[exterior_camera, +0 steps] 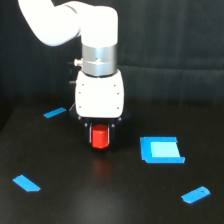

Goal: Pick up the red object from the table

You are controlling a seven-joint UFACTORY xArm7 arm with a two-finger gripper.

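The red object (100,138) is a small red-orange stubby block sitting between the dark fingers under the white gripper head. My gripper (100,136) hangs straight down over the middle of the black table (110,195), its fingers close against both sides of the block. A faint red reflection shows on the tabletop just below the block, so it seems a little above the surface. The fingertips are mostly hidden by the block and the dark background.
Flat blue pieces lie around: a square one (161,150) to the exterior view's right, a small one (196,194) at the front right, one (26,183) at the front left, and a thin one (55,112) at the back left. A dark curtain backs the table.
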